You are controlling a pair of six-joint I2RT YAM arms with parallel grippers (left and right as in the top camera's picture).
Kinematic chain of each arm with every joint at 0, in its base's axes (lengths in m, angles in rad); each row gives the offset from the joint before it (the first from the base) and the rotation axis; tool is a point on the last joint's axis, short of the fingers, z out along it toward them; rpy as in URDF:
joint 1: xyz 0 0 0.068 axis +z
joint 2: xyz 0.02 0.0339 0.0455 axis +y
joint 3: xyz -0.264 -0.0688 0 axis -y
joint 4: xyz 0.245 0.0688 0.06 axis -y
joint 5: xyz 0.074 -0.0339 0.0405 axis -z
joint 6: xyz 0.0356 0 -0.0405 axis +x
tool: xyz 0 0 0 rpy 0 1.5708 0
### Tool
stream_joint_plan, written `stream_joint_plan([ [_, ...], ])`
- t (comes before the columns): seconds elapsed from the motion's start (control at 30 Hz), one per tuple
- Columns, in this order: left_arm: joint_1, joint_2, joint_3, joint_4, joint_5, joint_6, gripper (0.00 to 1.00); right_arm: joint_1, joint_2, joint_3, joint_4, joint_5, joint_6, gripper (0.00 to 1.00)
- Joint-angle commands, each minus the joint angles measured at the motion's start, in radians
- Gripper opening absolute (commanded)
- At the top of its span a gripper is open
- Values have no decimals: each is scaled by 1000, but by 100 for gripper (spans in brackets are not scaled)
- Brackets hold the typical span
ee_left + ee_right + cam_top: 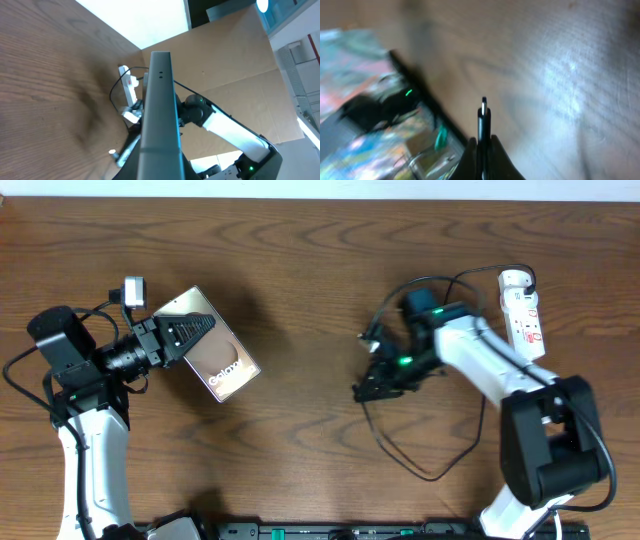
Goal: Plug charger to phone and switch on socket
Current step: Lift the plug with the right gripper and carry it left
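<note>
My left gripper [196,328] is shut on the phone [214,348], a bronze slab with white "Galaxy" lettering, held tilted above the table at the left. In the left wrist view the phone's grey edge [160,110] runs up the middle between the jaws [159,167]. My right gripper [366,388] at centre right is shut on the charger plug. In the right wrist view the black plug tip [483,119] sticks up from the jaws [483,142]. The black charger cable [420,465] loops over the table. The white socket strip [524,312] lies at the far right.
A dark rail [360,530] runs along the table's front edge. The brown wooden table [300,260] spans the view. In the left wrist view the socket strip [131,87] and my right arm [225,125] show beyond the phone, with cardboard panels behind.
</note>
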Motion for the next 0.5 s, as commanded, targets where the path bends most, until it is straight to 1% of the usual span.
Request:
stream_joint_plan([
  [0.0, 3, -2, -5, 5, 31, 7, 7, -74, 2, 15, -114, -200, -425, 1],
  [0.07, 3, -2, -5, 5, 31, 7, 7, -94, 2, 15, -185, -212, -543, 1],
  [0.2, 3, -2, -5, 5, 31, 7, 7, -97, 2, 13, -269, -242, -715, 1],
  [0.3, 3, -2, -5, 5, 31, 7, 7, -81, 2, 11, -269, -276, -766, 1],
  [0.47, 3, -2, -5, 5, 31, 7, 7, -43, 2, 11, -220, -357, -775, 1],
])
